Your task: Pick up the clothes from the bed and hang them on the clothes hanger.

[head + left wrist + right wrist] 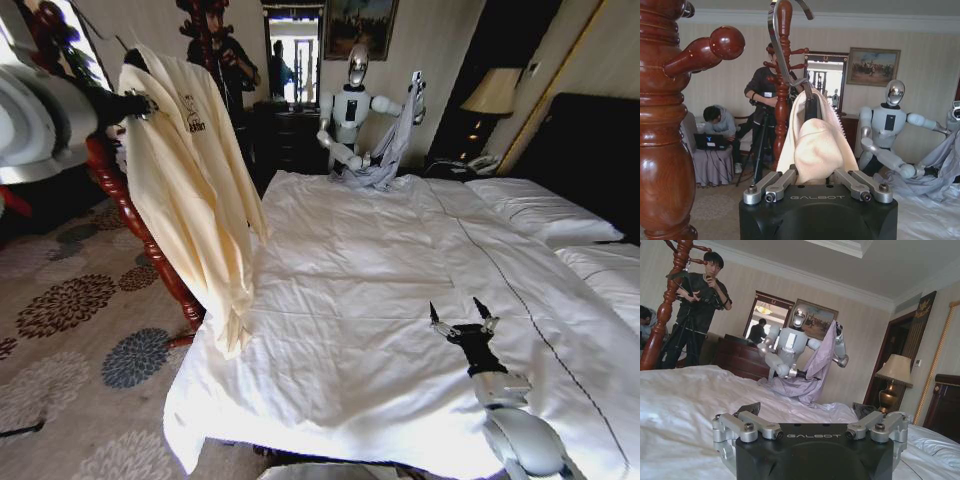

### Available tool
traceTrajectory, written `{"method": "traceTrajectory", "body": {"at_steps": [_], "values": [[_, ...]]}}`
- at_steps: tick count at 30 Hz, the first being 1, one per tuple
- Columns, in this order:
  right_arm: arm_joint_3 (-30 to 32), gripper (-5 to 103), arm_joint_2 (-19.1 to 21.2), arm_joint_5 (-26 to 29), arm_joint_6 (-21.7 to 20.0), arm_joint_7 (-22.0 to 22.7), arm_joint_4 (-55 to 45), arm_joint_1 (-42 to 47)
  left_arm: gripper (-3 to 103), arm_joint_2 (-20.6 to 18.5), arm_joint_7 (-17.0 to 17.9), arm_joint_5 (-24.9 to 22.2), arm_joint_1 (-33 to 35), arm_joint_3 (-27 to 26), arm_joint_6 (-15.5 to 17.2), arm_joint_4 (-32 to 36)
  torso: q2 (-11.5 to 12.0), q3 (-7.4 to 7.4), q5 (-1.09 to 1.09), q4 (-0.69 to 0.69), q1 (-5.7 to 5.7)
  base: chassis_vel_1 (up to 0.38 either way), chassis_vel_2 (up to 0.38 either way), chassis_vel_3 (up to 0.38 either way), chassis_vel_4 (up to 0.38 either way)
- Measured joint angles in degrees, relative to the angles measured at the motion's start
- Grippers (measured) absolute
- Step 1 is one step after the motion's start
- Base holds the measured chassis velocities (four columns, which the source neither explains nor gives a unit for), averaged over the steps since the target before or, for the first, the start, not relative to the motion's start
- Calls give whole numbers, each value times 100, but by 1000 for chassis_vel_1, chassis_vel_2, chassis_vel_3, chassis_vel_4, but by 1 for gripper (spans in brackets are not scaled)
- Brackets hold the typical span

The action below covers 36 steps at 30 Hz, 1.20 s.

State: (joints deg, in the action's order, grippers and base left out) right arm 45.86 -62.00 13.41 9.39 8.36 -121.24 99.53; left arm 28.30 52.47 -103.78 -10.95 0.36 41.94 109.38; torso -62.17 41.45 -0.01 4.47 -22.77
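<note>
Cream silk, the clothes (816,145), is pinched at the shoulder by the left gripper (816,186), right against its wrist, with the black hanger (812,107) threaded inside. From there the garment's long axis is seen running slantwise down to the right, to the bed's near-left edge (200,400). The silver hook (777,45) is held just beside the red wooden coat stand (782,75), seemingly not yet seated on a peg. The right gripper (461,318), jaws spread, is parked low over the white duvet, well apart. Beyond, another robot (350,110) is seen handling a grey garment (385,160).
</note>
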Motion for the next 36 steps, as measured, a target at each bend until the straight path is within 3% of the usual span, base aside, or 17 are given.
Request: {"method": "traceTrajectory", "body": {"at_steps": [11,29,36], "values": [[0,100,0,0,0,0,0,0,18,225,202,-138,-304,38,-3,-411,0,0,1,-1,1,0,0,0,0],[-1,100,0,0,0,0,0,0,18,-28,483,-209,240,-426,-40,-190,0,-1,0,-2,1,0,0,0,0],[-1,100,0,0,0,0,0,0,18,160,514,-195,147,-413,-44,-412,0,0,3,1,1,0,0,0,0]]}}
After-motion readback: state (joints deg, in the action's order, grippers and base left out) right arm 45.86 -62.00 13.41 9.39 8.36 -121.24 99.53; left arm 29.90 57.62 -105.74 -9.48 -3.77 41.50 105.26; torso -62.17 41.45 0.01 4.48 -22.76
